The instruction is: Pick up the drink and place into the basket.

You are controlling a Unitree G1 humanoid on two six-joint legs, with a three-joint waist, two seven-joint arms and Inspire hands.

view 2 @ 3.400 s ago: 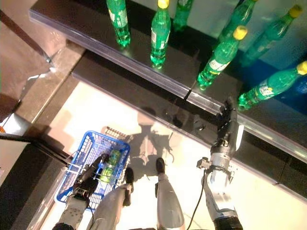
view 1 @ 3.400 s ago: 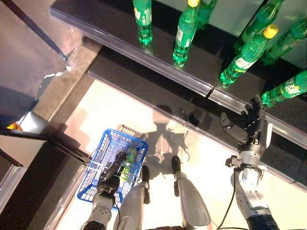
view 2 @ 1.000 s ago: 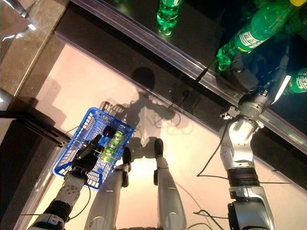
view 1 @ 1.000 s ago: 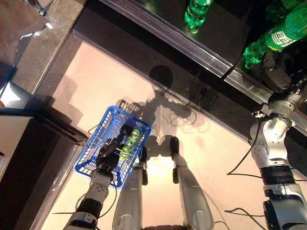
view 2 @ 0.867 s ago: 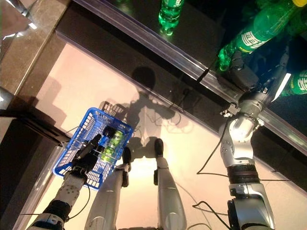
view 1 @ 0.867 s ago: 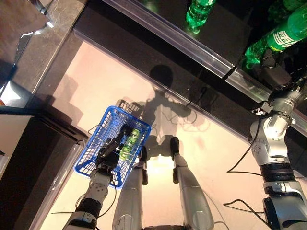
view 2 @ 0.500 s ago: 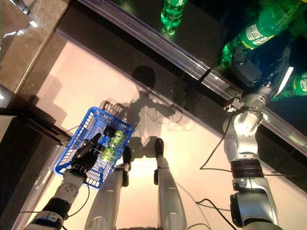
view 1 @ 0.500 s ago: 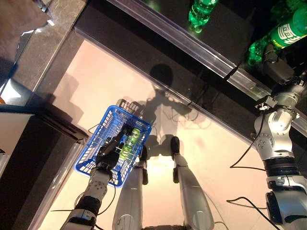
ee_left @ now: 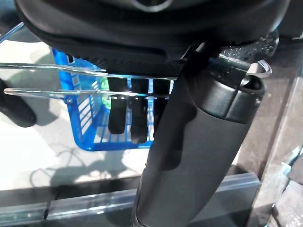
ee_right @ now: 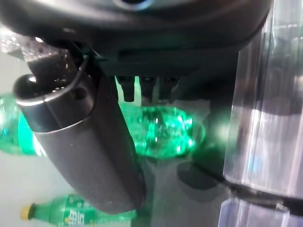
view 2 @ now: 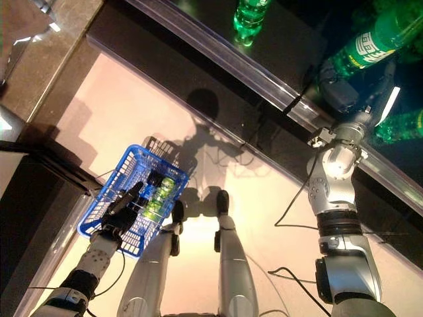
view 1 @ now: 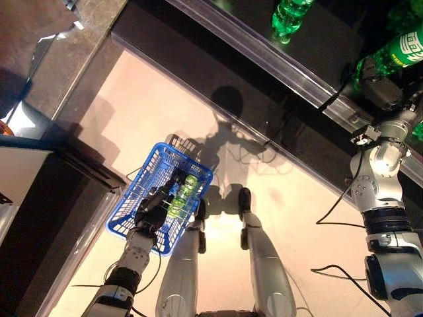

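1. Basket (view 1: 127, 214) of blue plastic lattice sits nearest, low on the robot's left over pale floor (view 1: 284, 218). The left hand (view 1: 157, 205) reaches into it, and in the left wrist view its dark fingers (ee_left: 117, 112) curl around thin wire handles (ee_left: 57, 71). Much of that view is blocked by the hand's own dark thumb.
2. Inside the basket lies a green bottle (view 1: 180, 195), glossy and rounded. The hand covers part of it, so its full length cannot be made out.
3. Farther out, a dark shelf (view 1: 218, 72) runs across the scene with a clear plastic strip (view 1: 264, 49) along its front edge. The surface is shiny and mirrors what stands on it.
4. The right hand (view 2: 340, 92) reaches up to the shelf at the base of the drink (view 2: 370, 41), a green ribbed plastic bottle with a white label, cut off by the picture's top edge. The right wrist view shows the fingertips (ee_right: 128, 90) against the bottle's lumpy green bottom, with the thumb beside it. The fingers have not closed round it.
5. Beyond and beside it, another green bottle (view 2: 250, 14) stands further left on the shelf, showing only its lower part, and one (view 2: 400, 125) lies to the right of the hand, partly hidden in shadow.
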